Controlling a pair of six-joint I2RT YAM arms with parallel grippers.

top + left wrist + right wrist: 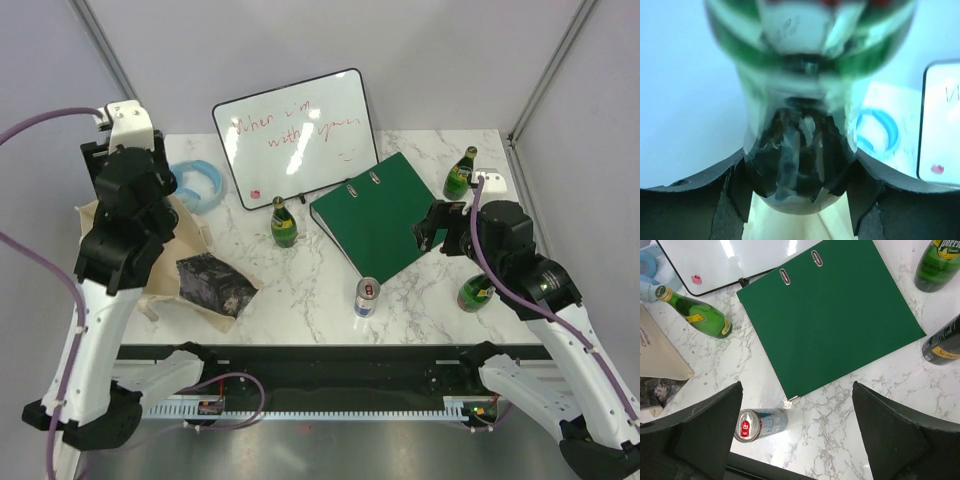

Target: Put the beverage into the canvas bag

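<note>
The left gripper is clamped on a clear bottle with a green band, which fills the centre of the left wrist view, with beige cloth showing just below it. In the top view that arm sits at the left of the frame, over the canvas bag on the marble table. The right gripper hangs with its jaws wide apart and nothing between them, over the right edge of the green binder
</note>
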